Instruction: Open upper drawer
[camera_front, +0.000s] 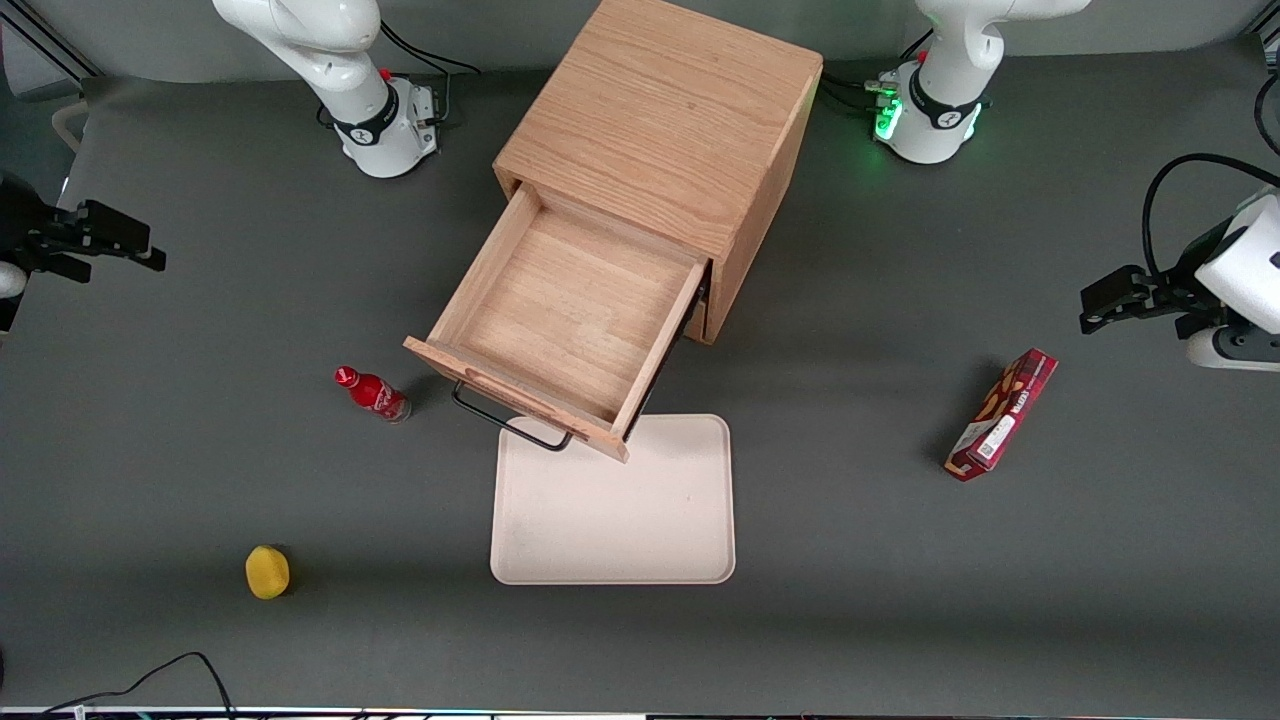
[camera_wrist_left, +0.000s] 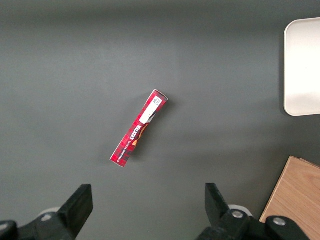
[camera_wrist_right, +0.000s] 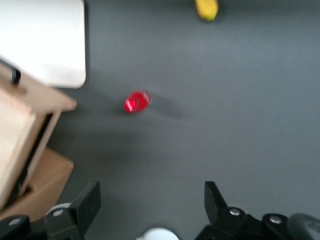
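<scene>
Drawer (camera_front: 575, 320), the upper one, stands pulled far out of our cabinet (camera_front: 665, 130) over the tray (camera_front: 620, 510). It looks stiff and light-running; its black handle (camera_front: 510, 420) suits gripping. Our gripper (camera_front: 105, 240) hangs open, empty, well apart.

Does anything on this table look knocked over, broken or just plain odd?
Nothing looks damaged. The upper drawer hangs wide open and empty, its front overhanging the tray. The gripper is open, off at the working arm's end.
</scene>
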